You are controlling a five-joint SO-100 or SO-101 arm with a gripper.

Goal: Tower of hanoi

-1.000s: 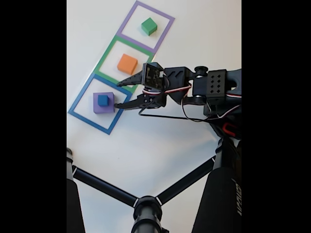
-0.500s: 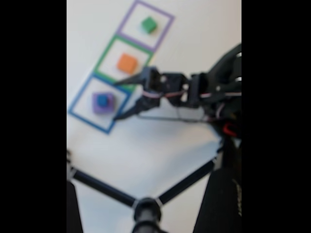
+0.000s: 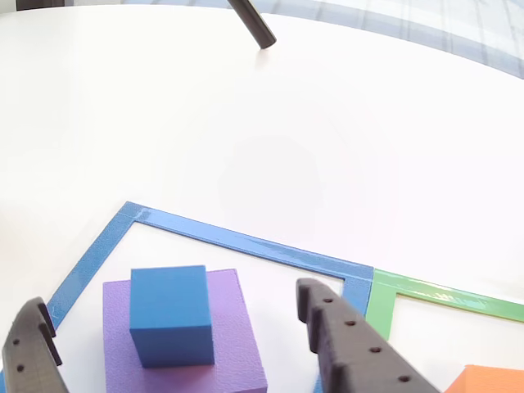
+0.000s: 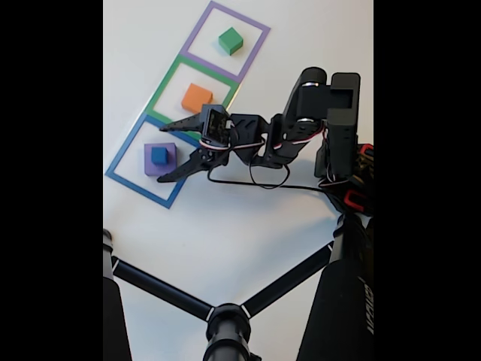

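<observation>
place: lab-style test bench | evidence: plain white worktop (image 4: 248, 226), taped coloured squares (image 4: 154, 98) (blue, green, purple), black tripod legs (image 4: 161, 289)

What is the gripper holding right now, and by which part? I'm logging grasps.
Nothing. The gripper is open, its jaws either side of the blue cube on the purple block, not touching it.

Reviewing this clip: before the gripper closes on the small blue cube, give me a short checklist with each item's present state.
1. Gripper open: ok.
2. Blue cube between the fingers: ok in the other view.
3. Blue cube resting on the purple block: ok.
4. Stack inside the blue square: ok.
5. Orange block and green cube away from the fingers: ok.
6. Finger height suits the blue cube alone: cannot tell.
</observation>
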